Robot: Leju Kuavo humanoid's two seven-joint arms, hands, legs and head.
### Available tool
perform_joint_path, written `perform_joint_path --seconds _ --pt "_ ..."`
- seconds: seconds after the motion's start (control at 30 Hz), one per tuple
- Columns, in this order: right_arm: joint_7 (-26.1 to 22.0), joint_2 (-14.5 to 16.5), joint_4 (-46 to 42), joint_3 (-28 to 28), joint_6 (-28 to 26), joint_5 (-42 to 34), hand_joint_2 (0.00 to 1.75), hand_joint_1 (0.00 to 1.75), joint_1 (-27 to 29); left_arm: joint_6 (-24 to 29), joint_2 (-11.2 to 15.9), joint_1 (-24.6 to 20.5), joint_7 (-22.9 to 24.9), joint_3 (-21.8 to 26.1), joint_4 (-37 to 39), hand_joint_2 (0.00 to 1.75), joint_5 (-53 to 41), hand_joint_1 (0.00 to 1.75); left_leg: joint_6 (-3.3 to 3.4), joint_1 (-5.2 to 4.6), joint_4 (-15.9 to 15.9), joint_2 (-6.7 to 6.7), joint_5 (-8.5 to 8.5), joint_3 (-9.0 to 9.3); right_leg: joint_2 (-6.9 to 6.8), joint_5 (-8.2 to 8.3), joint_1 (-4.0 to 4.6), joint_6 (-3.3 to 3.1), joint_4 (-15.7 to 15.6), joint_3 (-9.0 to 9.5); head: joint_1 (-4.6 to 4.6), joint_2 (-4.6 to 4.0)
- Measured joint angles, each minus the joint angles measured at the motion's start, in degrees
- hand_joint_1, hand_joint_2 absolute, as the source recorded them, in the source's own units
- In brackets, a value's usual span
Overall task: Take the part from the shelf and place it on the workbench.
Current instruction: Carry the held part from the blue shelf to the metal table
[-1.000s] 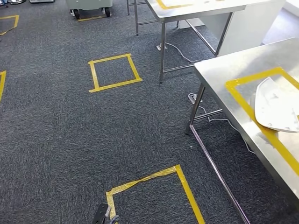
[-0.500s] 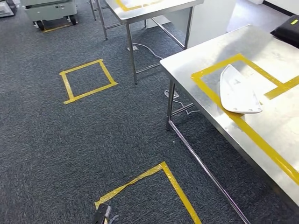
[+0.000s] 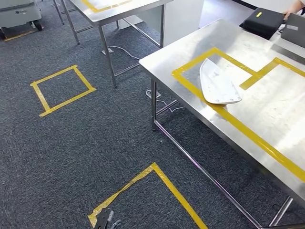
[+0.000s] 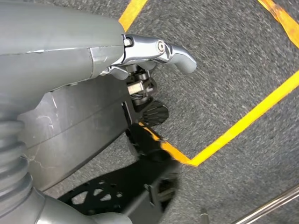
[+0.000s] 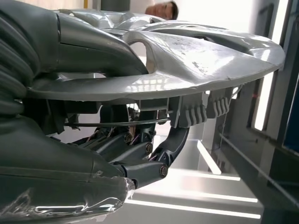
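My right hand [image 5: 81,163] grips a silver-grey curved part [image 5: 197,56], with the thumb lying over the part's top face and the ribbed fingertips [image 5: 192,112] pressing up under its rim. My left hand [image 4: 141,70] hangs over the carpet and holds nothing, one silver finger stretched out. The steel workbench [image 3: 251,109] stands ahead on the right, marked with yellow tape. A white curved part [image 3: 217,86] lies on it inside the taped rectangle.
Yellow tape squares mark the carpet near [image 3: 158,191] and farther left [image 3: 61,90]. A second steel table [image 3: 118,7] stands behind, with cables on the floor by its legs. A black case [image 3: 264,21] lies at the workbench's far edge, a person's hand [image 3: 295,7] beside it.
The whole head view has shifted: my camera has turned toward the workbench, which now takes up more of the picture's right side. The white part on it stays put.
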Motion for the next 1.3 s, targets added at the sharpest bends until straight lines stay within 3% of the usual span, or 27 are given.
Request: perform_joint_path --seconds 0.07,0.13,0.2,0.27,0.33,0.37,0.4,0.47,0.53,0.6,0.63,0.67,0.73,0.8,0.83,0.87,0.9,0.93,1.0,1.07,1.13,1.23,1.3 --pt "0.00 0.01 0.08 0.01 -0.08 -0.02 1.75 1.75 -0.04 0.01 0.07 0.00 0.00 -0.01 0.00 1.75 0.00 0.00 -0.58 -0.28 0.20 0.87 -0.31 0.31 -0.94 0.90 0.15 -0.67 -3.70 2.11 0.00 0.00" --pt "0.00 0.02 0.13 0.02 -0.10 -0.01 1.75 1.75 0.05 0.02 0.10 -0.08 0.00 -0.02 -0.01 1.75 0.00 0.00 -1.10 -0.31 0.22 1.75 -0.45 0.48 0.23 0.90 0.28 -1.68 -3.66 1.83 -0.02 0.00" --pt "-0.01 0.02 0.13 0.03 -0.13 0.02 1.75 1.75 0.10 0.02 0.07 -0.15 0.00 -0.03 -0.02 1.75 -0.02 0.00 -1.78 -0.10 1.25 0.52 -1.48 0.18 1.37 1.06 0.17 -2.45 -3.70 1.64 -0.04 0.00" --pt "-0.01 0.02 0.12 0.06 -0.14 0.02 1.75 1.75 0.03 0.02 0.07 -0.10 0.00 -0.04 -0.02 1.75 -0.04 0.00 -2.21 0.06 6.56 -2.10 -4.68 -2.27 2.43 1.24 0.00 -3.07 -3.79 1.57 -0.18 0.00" --pt "0.03 0.02 0.13 0.10 -0.14 0.03 1.75 1.75 -0.02 0.00 0.09 -0.07 0.00 -0.04 -0.02 1.75 -0.05 0.00 -2.20 0.07 14.45 -3.17 -7.97 -6.34 3.61 1.31 0.03 -3.39 -3.78 1.40 -0.26 0.00" --pt "0.08 0.02 0.14 0.10 -0.14 0.04 1.75 1.75 -0.01 -0.01 0.09 -0.06 0.00 -0.04 -0.02 1.75 -0.04 0.00 -2.12 0.06 16.77 -3.29 -8.29 -7.71 4.28 1.33 0.06 -3.44 -3.78 1.35 -0.27 0.00" --pt "0.14 0.02 0.14 0.10 -0.14 0.06 1.75 1.75 -0.02 -0.02 0.09 -0.07 0.00 -0.04 -0.02 1.75 -0.03 0.00 -1.97 0.06 16.95 -3.38 -7.44 -8.05 5.03 1.37 0.08 -3.45 -3.78 1.33 -0.27 0.00" --pt "0.31 0.02 0.14 0.10 -0.05 0.17 1.75 1.75 -0.03 -0.02 0.09 -0.08 0.00 -0.04 -0.02 1.75 0.00 0.00 -1.50 0.07 11.37 -4.14 -3.37 -5.69 6.45 1.45 0.05 -3.33 -3.78 1.35 -0.28 0.00" --pt "0.51 0.02 0.15 0.10 0.12 0.33 1.75 1.75 -0.06 -0.01 0.09 -0.09 0.01 -0.04 -0.02 1.75 0.08 0.00 -0.99 0.14 4.12 -6.12 -0.40 -2.41 7.67 1.52 0.13 -2.96 -3.59 1.18 -0.24 0.00" --pt "0.77 0.02 0.19 0.09 0.33 0.57 1.75 1.75 -0.06 0.01 0.04 -0.11 0.05 -0.03 -0.02 1.75 0.27 0.00 -0.72 0.11 1.10 -7.15 0.01 -1.15 8.64 1.65 0.12 -2.32 -3.61 0.84 -0.21 0.00" --pt "0.91 0.02 0.20 0.08 0.46 0.72 1.75 1.75 -0.04 0.02 0.01 -0.13 0.07 -0.03 -0.02 1.75 0.37 0.00 -0.56 0.15 0.83 -6.79 0.03 -1.09 9.06 1.78 0.03 -1.94 -3.77 0.60 -0.19 0.00" --pt "1.10 0.02 0.22 0.06 0.62 0.85 1.75 1.75 0.01 0.02 -0.04 -0.13 0.09 -0.02 -0.02 1.75 0.44 0.00 -0.27 0.17 0.67 -6.40 0.19 -1.07 9.04 1.80 -0.05 -1.60 -3.83 0.43 -0.19 0.00" --pt "2.11 0.01 0.26 -0.03 1.57 1.57 1.75 1.75 -0.15 0.02 -0.09 -0.11 0.10 -0.02 -0.02 1.75 0.51 0.00 0.40 0.35 0.34 -5.55 0.49 -1.00 6.92 0.17 0.08 -1.11 -1.74 -0.69 0.09 0.00" --pt "3.90 -0.05 0.39 -0.19 3.26 2.85 1.75 1.75 -0.69 0.02 -0.08 -0.06 0.11 -0.01 -0.02 1.75 0.57 0.00 0.75 0.32 0.28 -4.73 0.52 -1.01 3.91 -3.78 0.22 -0.79 4.80 -3.47 0.37 0.00" --pt "4.73 -0.08 0.52 -0.27 4.01 3.39 1.75 1.75 -0.90 0.02 -0.06 -0.03 0.11 -0.01 -0.02 1.75 0.60 0.00 0.80 0.27 0.29 -4.31 0.50 -1.02 3.19 -5.58 0.19 -0.62 8.59 -5.07 0.42 0.00" --pt "5.29 -0.11 0.67 -0.39 4.55 3.78 1.75 1.75 -1.02 0.02 -0.04 -0.02 0.12 0.00 -0.02 1.75 0.61 0.00 0.82 0.24 0.31 -3.97 0.48 -1.03 2.85 -6.53 0.15 -0.48 11.23 -6.11 0.40 0.00" --pt "5.69 -0.13 0.79 -0.60 4.95 4.03 1.75 1.75 -1.10 0.02 -0.04 -0.02 0.13 0.00 -0.01 1.75 0.61 0.00 0.81 0.23 0.32 -3.73 0.45 -1.00 2.72 -6.32 0.12 -0.36 11.80 -6.12 0.42 0.00" --pt "6.04 -0.14 0.89 -0.89 5.32 4.23 1.75 1.75 -1.25 0.02 -0.04 -0.02 0.14 0.00 -0.01 1.75 0.61 0.00 0.75 0.24 0.34 -3.57 0.40 -0.90 2.64 -5.09 0.07 -0.27 10.10 -5.00 0.42 0.00" --pt "6.75 -0.16 0.97 -1.69 6.25 4.77 1.75 1.75 -1.67 0.02 -0.03 -0.03 0.17 0.00 -0.01 1.75 0.61 0.00 0.39 0.23 0.44 -3.41 0.17 -0.60 2.25 -1.68 0.00 -0.18 2.34 -0.59 0.44 0.00" --pt "7.57 -0.17 1.14 -2.57 7.51 5.30 1.75 1.75 -2.24 0.01 0.01 -0.03 0.21 0.00 -0.01 1.75 0.61 0.00 -0.15 0.01 0.69 -3.35 -0.08 -0.49 2.09 0.04 -0.03 -0.61 -3.03 2.38 0.39 0.00" --pt "8.61 -0.17 1.37 -3.58 9.11 5.66 1.75 1.75 -3.02 0.01 0.07 -0.03 0.22 0.00 0.00 1.75 0.61 0.00 0.11 -0.25 0.84 -3.34 -0.05 -0.59 2.35 0.33 -0.07 -1.01 -3.78 2.67 0.31 0.00" --pt "10.19 -0.20 1.78 -5.38 11.71 6.22 1.75 1.75 -4.29 0.01 0.11 -0.04 0.22 0.00 0.00 1.75 0.71 0.00 1.30 -0.32 0.56 -3.34 0.32 -0.59 2.50 0.44 -0.05 -1.07 -3.81 2.49 0.28 0.00" --pt "10.50 -0.28 2.16 -6.45 14.37 6.34 1.75 1.75 -5.18 0.01 0.11 -0.03 0.22 0.00 -0.01 1.75 0.83 0.00 1.37 -0.30 0.30 -3.34 0.47 -0.55 2.52 0.41 0.05 -1.33 -3.80 2.44 0.30 0.00"
